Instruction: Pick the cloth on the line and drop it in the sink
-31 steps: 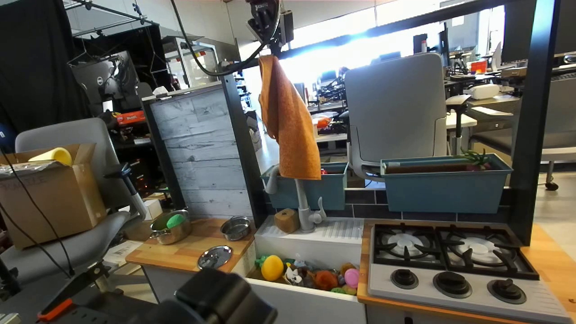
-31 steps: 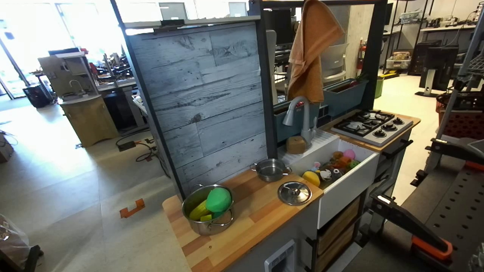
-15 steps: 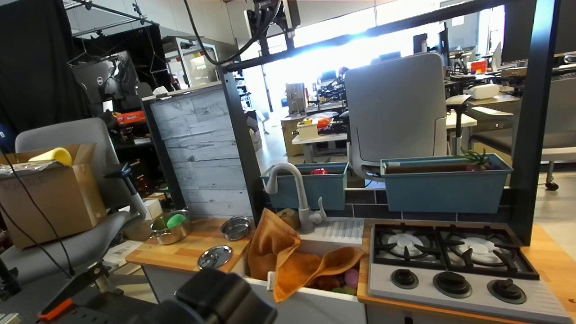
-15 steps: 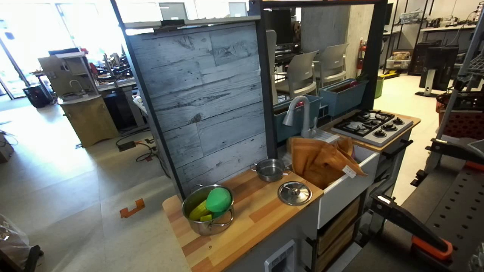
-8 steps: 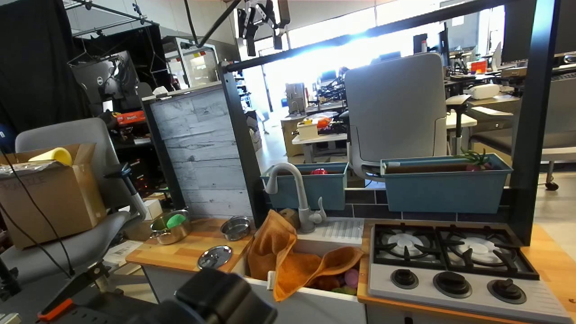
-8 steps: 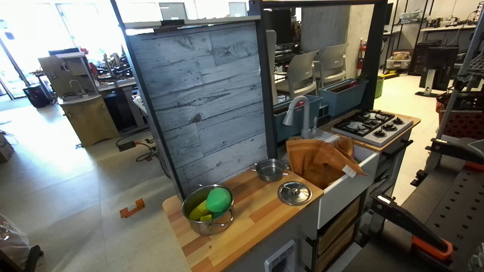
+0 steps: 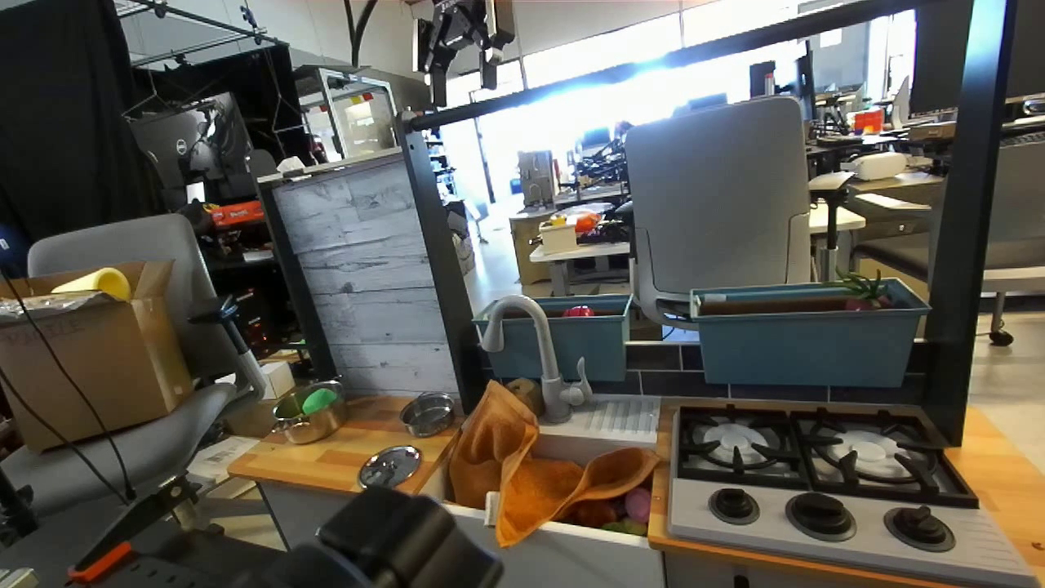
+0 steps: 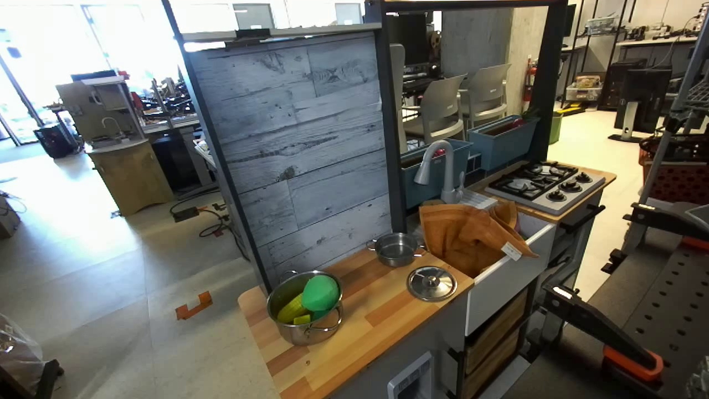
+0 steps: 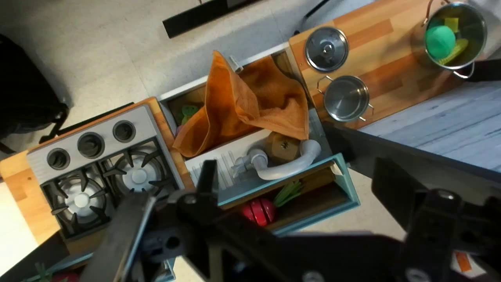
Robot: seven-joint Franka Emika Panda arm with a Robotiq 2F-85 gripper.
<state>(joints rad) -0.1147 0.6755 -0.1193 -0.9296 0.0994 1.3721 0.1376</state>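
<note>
The orange-brown cloth [image 7: 482,449] lies crumpled in the white sink [image 7: 588,559] and covers most of it. One corner stands up at the back beside the faucet, and another hangs over the front wall; its white label shows in an exterior view, on the cloth [image 8: 462,233]. High above, near the dark line [image 7: 678,57], my gripper [image 7: 464,84] is open and apart from the cloth. In the wrist view the gripper [image 9: 293,172] has its fingers wide apart with nothing between them, and the cloth [image 9: 223,113] lies far below.
A grey faucet [image 7: 549,359] rises behind the sink. Two teal planters [image 7: 808,351] stand along the back. Right of the sink is the stove [image 7: 771,535]. A large pot [image 8: 304,332], a small pot [image 8: 397,255] and a lid [image 8: 432,284] sit on the wooden counter.
Two seconds ago the cloth hung from my shut gripper above the sink. It has since fallen into the sink. My gripper has opened and moved up and slightly left in an exterior view.
</note>
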